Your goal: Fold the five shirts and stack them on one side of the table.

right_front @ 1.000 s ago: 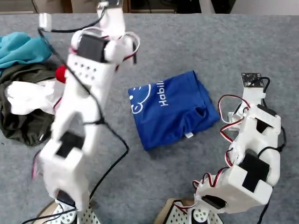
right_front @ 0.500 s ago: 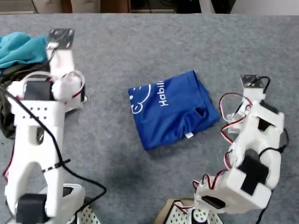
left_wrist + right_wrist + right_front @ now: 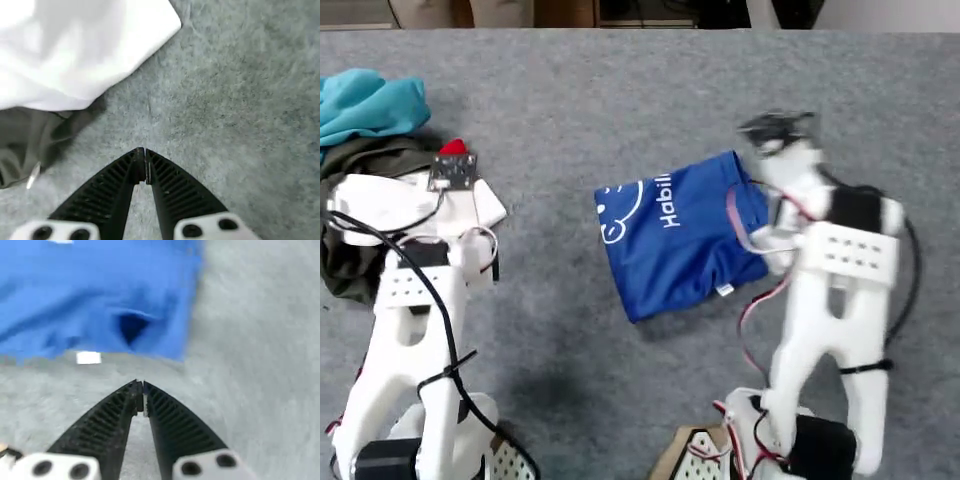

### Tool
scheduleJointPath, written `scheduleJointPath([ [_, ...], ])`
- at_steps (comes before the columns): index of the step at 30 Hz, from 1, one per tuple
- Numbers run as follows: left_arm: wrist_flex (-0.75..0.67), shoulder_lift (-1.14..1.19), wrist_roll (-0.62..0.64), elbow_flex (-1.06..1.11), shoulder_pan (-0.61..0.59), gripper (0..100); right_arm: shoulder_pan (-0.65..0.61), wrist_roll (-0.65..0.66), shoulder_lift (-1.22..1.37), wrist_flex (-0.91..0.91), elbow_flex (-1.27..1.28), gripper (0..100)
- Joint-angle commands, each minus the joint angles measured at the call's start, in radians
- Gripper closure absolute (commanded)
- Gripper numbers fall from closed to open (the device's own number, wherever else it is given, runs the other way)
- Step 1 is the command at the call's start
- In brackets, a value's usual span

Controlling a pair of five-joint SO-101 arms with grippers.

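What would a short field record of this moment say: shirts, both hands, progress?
Folded shirt: blue shirt, middle of the table, lying alone.
Unfolded pile: teal shirt, white shirt, dark olive shirt, heaped at one table edge; a red bit pokes out.
Left hand: shut, empty, over bare table beside the white shirt.
Right hand: shut, empty, over the table just off the blue shirt's edge.
Progress: one shirt folded, no stack yet.
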Motion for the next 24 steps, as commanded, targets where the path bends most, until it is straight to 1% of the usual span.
scheduleJointPath([
  [1, -0.109, -0.013, 0.002, 0.072, -0.009, 98, -0.15, 0.015, -0.021, 0.051, -0.084, 99.5],
  [5, -0.249, -0.019, 0.002, 0.186, -0.037, 98, -0.239, 0.014, 0.059, 0.077, -0.165, 99.5],
  [11, -0.282, -0.018, 0.0, 0.204, -0.038, 98, -0.275, 0.014, 0.308, 0.075, -0.314, 99.5],
  [15, -0.316, -0.015, -0.002, 0.213, -0.04, 98, -0.272, 0.014, 0.507, 0.098, -0.455, 99.5],
  [18, -0.315, -0.015, -0.002, 0.213, -0.04, 98, -0.254, 0.012, 0.628, 0.183, -0.547, 99.5],
  [21, -0.315, -0.015, -0.003, 0.213, -0.04, 98, -0.223, -0.032, 0.696, 0.262, -0.615, 99.6],
  [24, -0.315, -0.015, -0.003, 0.213, -0.04, 98, -0.177, -0.037, 0.707, 0.299, -0.631, 99.6],
])
